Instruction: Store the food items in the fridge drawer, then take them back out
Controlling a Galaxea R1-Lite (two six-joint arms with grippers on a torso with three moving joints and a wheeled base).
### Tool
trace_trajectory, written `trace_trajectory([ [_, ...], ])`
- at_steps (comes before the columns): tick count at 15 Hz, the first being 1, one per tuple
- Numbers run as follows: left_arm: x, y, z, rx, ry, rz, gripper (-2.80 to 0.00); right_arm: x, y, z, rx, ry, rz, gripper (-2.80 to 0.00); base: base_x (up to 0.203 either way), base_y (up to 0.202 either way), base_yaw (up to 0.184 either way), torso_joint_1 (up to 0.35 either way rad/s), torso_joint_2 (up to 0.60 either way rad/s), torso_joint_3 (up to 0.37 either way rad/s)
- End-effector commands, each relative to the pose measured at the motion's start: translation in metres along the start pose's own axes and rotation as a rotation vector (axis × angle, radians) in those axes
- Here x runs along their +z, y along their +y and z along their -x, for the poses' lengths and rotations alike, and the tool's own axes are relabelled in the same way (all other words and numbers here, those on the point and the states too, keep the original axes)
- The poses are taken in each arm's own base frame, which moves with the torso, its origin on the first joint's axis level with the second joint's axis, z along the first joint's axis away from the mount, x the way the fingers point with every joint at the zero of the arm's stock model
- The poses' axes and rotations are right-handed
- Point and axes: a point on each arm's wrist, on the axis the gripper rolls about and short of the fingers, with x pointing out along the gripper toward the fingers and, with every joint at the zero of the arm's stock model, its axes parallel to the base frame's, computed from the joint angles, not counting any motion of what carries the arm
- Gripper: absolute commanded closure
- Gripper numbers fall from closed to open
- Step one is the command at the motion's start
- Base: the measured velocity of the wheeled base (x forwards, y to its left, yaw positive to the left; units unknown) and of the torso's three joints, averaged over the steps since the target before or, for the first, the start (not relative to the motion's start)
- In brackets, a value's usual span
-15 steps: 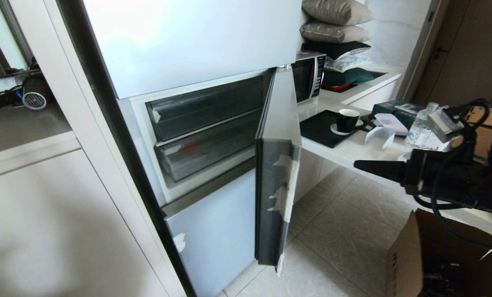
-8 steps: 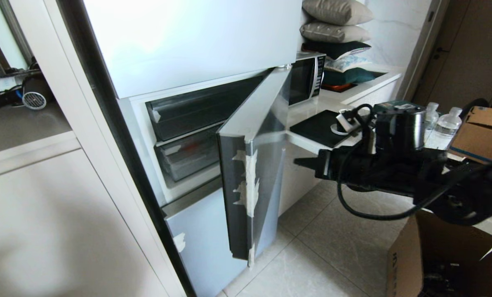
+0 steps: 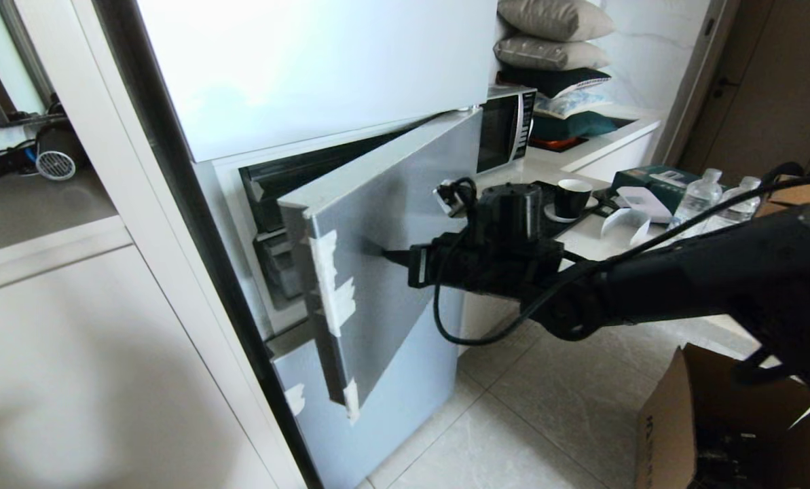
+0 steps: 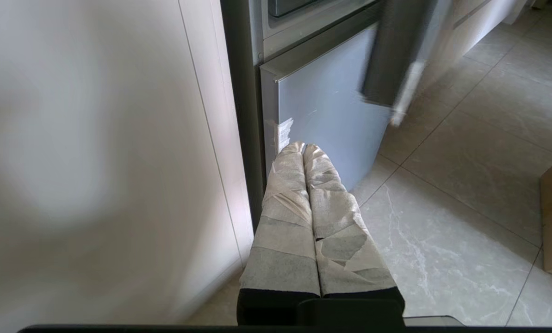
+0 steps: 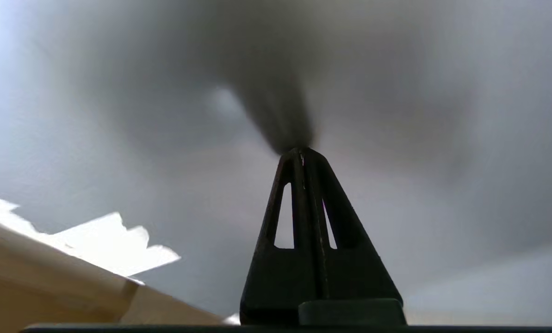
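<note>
Fridge drawer [image 3: 275, 255] behind half-shut door [image 3: 405, 224]

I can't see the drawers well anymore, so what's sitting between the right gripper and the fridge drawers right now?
The grey fridge door, swung partly shut. In the head view the shut right gripper has its tip at the door's outer face, and the door hides most of the fridge drawers behind it.

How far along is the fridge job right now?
Near the end, it seems. Done: no food shows in what is visible of the drawers. In hand: the right gripper, jaws shut, presses its tip on the grey middle door, which stands partly open. Left: getting that door fully shut. The left gripper, jaws shut, hangs idle near the lower door.
</note>
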Motion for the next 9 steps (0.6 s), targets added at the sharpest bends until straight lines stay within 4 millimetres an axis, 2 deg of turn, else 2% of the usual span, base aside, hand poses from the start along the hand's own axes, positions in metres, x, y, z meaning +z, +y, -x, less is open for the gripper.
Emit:
trace_trajectory([
  [1,0.0,0.0,0.0,0.001,0.001,0.0,0.0,-0.015,-0.009,-0.036,0.027,-0.023,0.022,0.0,0.0,0.0,0.0,0.0,0.0,0.0],
  [3,0.0,0.0,0.0,0.001,0.001,0.0,0.0,-0.012,-0.014,-0.065,0.066,-0.113,0.086,0.0,0.0,0.0,0.0,0.0,0.0,0.0],
  [4,0.0,0.0,0.0,0.001,0.001,-0.001,0.0,-0.016,-0.016,-0.074,0.085,-0.127,0.121,0.0,0.0,0.0,0.0,0.0,0.0,0.0],
  [5,0.0,0.0,0.0,0.001,0.001,0.0,0.0,-0.037,-0.024,-0.084,0.09,-0.1,0.15,0.0,0.0,0.0,0.0,0.0,0.0,0.0],
  [6,0.0,0.0,0.0,0.001,0.001,0.0,0.0,-0.057,-0.031,-0.091,0.085,-0.089,0.184,0.0,0.0,0.0,0.0,0.0,0.0,0.0],
  [9,0.0,0.0,0.0,0.001,0.001,0.0,0.0,-0.063,-0.035,-0.094,0.077,-0.207,0.248,0.0,0.0,0.0,0.0,0.0,0.0,0.0],
])
